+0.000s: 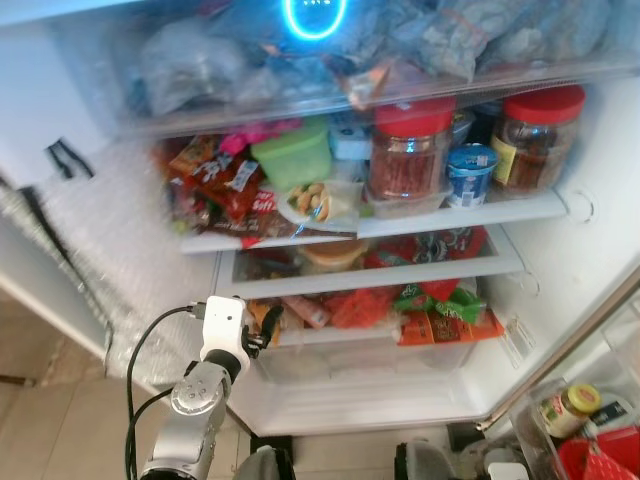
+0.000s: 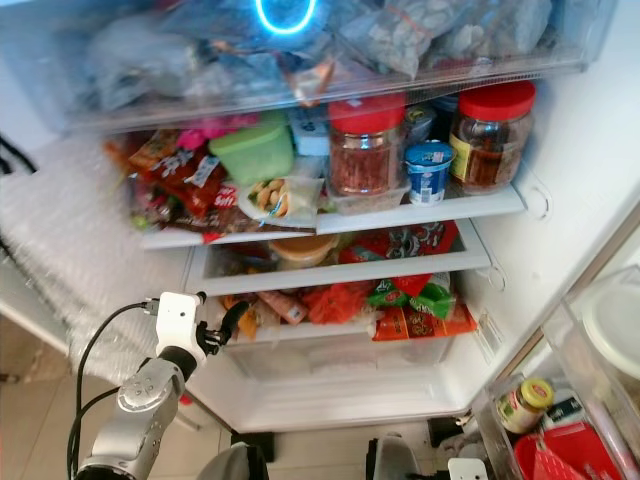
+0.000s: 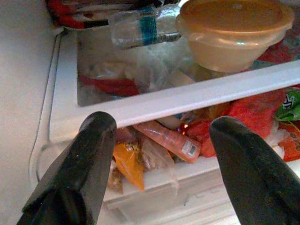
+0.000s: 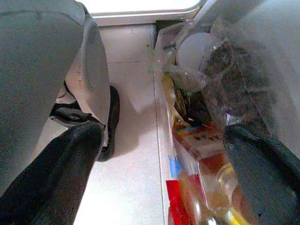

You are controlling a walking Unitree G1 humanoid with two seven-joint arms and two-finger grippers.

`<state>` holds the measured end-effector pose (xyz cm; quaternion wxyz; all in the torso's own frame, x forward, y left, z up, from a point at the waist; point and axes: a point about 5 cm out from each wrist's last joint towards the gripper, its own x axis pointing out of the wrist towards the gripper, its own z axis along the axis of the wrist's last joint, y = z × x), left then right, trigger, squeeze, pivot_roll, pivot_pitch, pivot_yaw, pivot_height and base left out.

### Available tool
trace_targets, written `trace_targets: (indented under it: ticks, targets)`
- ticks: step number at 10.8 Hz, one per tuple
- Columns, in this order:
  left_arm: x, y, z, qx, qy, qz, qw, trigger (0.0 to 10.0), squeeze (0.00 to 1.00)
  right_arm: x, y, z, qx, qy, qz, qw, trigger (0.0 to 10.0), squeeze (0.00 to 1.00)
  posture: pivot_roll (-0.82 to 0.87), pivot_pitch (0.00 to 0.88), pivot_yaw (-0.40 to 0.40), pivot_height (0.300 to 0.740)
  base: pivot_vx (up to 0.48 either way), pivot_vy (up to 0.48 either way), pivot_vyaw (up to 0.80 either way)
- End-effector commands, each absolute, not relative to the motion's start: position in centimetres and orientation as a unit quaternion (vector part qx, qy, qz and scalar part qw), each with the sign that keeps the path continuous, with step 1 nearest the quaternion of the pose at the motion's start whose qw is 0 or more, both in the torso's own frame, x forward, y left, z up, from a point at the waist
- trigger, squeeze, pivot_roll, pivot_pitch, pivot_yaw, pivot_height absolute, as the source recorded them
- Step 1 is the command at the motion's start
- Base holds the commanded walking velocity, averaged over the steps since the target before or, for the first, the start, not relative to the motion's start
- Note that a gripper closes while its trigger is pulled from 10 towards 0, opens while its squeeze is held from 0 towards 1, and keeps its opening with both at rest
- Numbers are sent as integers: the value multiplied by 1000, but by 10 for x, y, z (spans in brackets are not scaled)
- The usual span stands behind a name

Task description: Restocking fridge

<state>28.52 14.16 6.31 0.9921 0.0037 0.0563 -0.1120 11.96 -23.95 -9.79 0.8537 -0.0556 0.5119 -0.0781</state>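
The open fridge is packed. Its top shelf holds two red-lidded jars, a green tub, a blue-lidded cup and snack packets. An orange-lidded bowl and a clear bottle lie on the middle shelf. Red, orange and green packets lie on the lowest shelf. My left gripper is open and empty, held at the lowest shelf's left end just below the middle shelf's white rim. My right gripper hangs open and empty beside my leg, near the door bins.
The fridge door stands open on the right; its bin holds a yellow-lidded jar and a red pack. A frosted top compartment holds bagged food. The left fridge wall lies close to my left arm. Tiled floor lies below.
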Motion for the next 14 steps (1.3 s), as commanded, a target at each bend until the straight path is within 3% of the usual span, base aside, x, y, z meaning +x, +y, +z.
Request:
trace_targets:
  ticks: [1,6,8,10,11,14]
  targets:
    - [282,149,57,6,67,-101,993,10000,0,126,-224,-99,-39,503,-61,861,10000,0,-142,12,153,650,-371,0,0]
    - [282,164,50,-9,87,-52,995,10000,0,126,-224,-99,-39,504,-58,861,10000,0,-133,43,146,650,-282,0,0]
    - [278,202,16,-45,180,39,982,10000,0,127,-224,-99,-39,503,-57,861,10000,0,-125,54,137,650,0,0,0]
    - [267,222,-6,-44,244,68,966,10000,0,128,-224,-99,-40,503,-56,862,10000,0,-114,53,134,650,0,182,0]
    - [251,225,-26,-31,300,70,951,10000,0,129,-224,-98,-39,502,-55,862,10000,0,-116,54,132,650,0,480,0]
    - [226,218,-51,-12,364,62,929,10000,0,129,-224,-98,-36,501,-57,863,10000,0,-117,55,127,650,0,480,0]
